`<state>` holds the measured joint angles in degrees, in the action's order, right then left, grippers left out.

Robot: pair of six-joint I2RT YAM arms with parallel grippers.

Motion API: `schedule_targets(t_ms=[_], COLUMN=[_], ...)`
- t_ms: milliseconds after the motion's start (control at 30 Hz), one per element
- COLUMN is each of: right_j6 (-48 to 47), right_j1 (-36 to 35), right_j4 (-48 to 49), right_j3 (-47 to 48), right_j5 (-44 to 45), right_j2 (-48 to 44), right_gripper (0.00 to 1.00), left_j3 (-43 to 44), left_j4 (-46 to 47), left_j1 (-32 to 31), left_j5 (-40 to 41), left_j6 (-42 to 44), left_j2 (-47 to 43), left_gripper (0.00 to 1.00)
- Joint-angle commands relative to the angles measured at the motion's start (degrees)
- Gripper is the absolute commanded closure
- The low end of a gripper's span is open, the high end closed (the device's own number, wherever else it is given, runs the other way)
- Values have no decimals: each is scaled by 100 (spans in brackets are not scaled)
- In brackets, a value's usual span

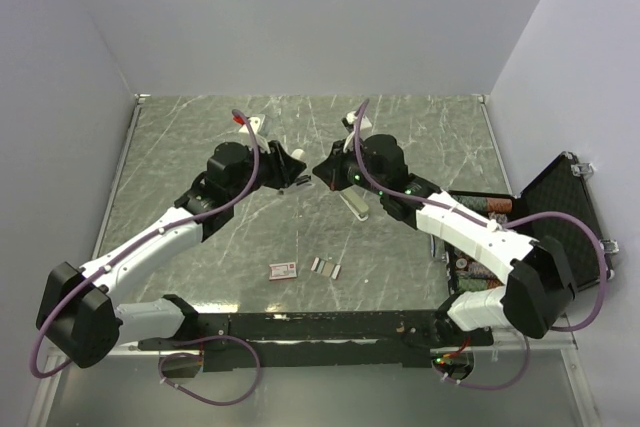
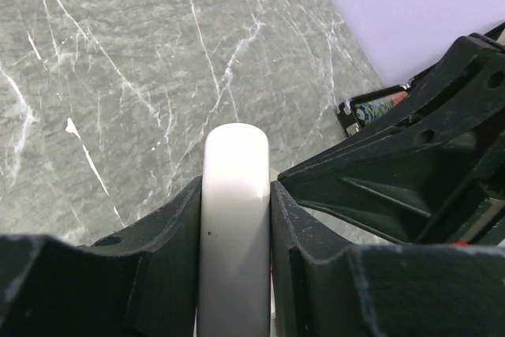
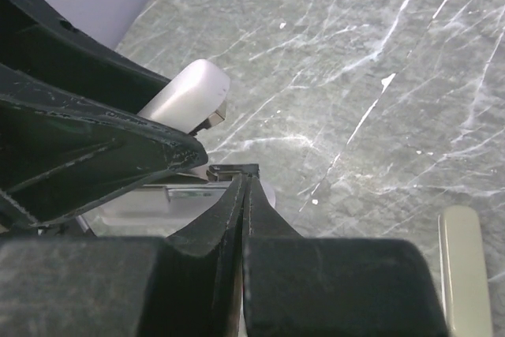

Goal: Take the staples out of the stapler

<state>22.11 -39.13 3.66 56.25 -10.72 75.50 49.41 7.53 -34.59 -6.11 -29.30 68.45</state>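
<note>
1. The grey-green marbled table fills the scene, with pale walls on its far, left and right sides.
2. The left arm reaches from the near-left corner towards the middle of the table. The right arm reaches in from the near-right corner, and the two meet around the centre.
3. A black case lies open at the right edge of the table, with small items inside its near half.
4. The left gripper is clamped on the stapler. One black finger presses on each side of its white, round-ended body, which it holds up off the table.
5. The right gripper has its fingers pressed tight together. Their tips sit right at a small metal edge on the stapler, just below the white body. Whether anything is pinched between them cannot be told.
6. A pale bar lies on the table just near and right of the two grippers.
7. A red-and-white box lies flat near the table's near edge, left of centre.
8. The staples lie as short silvery strips on the table just right of that box, apart from the stapler and from both grippers.
</note>
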Motion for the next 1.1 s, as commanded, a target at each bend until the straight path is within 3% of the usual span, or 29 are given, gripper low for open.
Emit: schedule_targets(t_ms=[0, 500, 1067], right_j6=[101, 206, 619], right_j1=[-33, -24, -33], right_j4=[469, 715, 1233], right_j3=[316, 518, 229], right_j5=[-123, -685, -1449], right_j2=[78, 658, 1124], right_gripper=[100, 100, 100], left_j3=[-10, -89, -177], left_j4=[477, 767, 1452], left_j1=[-13, -13, -22], left_j5=[75, -31, 900], left_j6=[-199, -419, -384], left_j2=[-165, -103, 485], left_gripper=[99, 99, 99])
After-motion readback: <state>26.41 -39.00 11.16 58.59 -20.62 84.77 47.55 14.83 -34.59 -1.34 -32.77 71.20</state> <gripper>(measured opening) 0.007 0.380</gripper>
